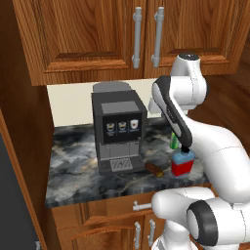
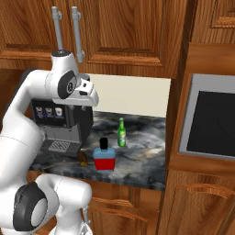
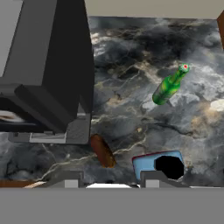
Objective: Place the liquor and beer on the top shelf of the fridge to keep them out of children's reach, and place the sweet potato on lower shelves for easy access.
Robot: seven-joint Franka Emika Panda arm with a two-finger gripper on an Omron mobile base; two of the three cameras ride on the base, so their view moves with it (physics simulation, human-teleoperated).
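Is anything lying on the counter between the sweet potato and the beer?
No. In the hand view, bare marble countertop runs from the sweet potato to the beer. The liquor sits off to one side of that stretch.

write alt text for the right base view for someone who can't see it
On a dark marble counter stand a red-and-blue liquor bottle and a green beer bottle, with a sweet potato beside a coffee machine. The white robot arm arches over them.

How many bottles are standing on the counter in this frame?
2. The liquor stands near the counter's front edge, right of the coffee machine; the beer stands farther back, slightly right. More could be hidden behind the machine.
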